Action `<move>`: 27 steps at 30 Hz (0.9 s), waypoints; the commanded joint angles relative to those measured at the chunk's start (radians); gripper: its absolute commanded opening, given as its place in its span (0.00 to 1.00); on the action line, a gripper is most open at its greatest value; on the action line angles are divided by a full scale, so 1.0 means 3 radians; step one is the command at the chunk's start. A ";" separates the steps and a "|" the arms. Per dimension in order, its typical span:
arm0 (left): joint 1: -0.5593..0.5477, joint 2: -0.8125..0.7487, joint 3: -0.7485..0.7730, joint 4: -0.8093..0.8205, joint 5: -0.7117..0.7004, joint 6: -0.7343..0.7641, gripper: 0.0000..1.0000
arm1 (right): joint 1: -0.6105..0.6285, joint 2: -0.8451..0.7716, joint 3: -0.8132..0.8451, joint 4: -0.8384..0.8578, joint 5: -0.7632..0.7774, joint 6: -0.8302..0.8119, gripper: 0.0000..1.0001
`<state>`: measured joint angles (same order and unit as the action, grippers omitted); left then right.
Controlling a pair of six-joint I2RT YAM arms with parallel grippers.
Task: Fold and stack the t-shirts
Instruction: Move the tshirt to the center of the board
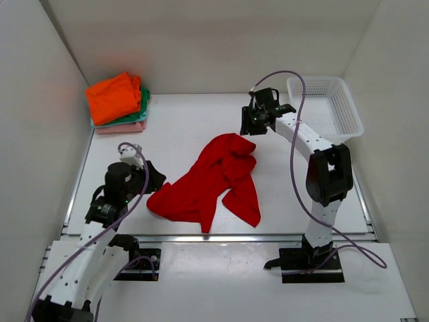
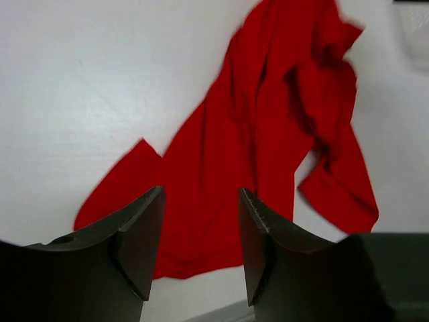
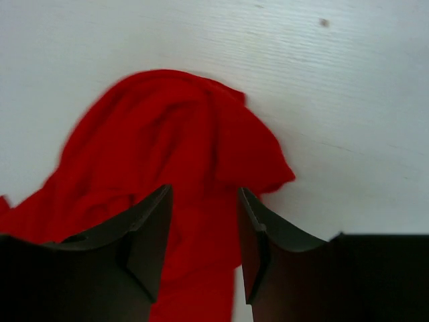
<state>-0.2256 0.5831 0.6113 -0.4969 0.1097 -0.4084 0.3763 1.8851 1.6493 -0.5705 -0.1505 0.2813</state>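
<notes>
The red shirt [image 1: 214, 181] lies crumpled on the tabletop [image 1: 181, 127] between the arms, likely awaiting spreading. The left end effector [image 2: 201, 194] and right end effector [image 3: 204, 194] gape empty at opposite ends (folded stack [image 1: 119, 100] waits far-left).

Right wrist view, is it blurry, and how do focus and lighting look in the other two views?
Right wrist view: the crumpled bright red cloth t-shirt has soft, smeared edges, and the right pincer is a dark near-silhouette. Left wrist view: the shirt's far end is blurred. Top external view: sharp and evenly lit, with soft shadows only.
</notes>
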 commanded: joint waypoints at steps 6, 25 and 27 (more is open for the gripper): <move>-0.0780 0.0382 -0.0452 0.0316 0.0381 -0.0361 0.61 | -0.0017 -0.0622 -0.0817 0.0255 0.0251 -0.0263 0.41; -0.1753 0.1425 -0.0836 0.1518 0.0478 -0.1272 0.57 | -0.0017 -0.0485 -0.1336 0.0766 -0.0086 0.0223 0.52; -0.1830 0.1538 -0.0780 0.1549 0.0463 -0.1272 0.56 | -0.0063 -0.0449 -0.1300 0.0746 -0.0071 0.0223 0.54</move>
<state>-0.7448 1.0149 0.3252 -0.1043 0.2657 -0.7696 0.3725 1.7424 1.2095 -0.3946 -0.1627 0.3279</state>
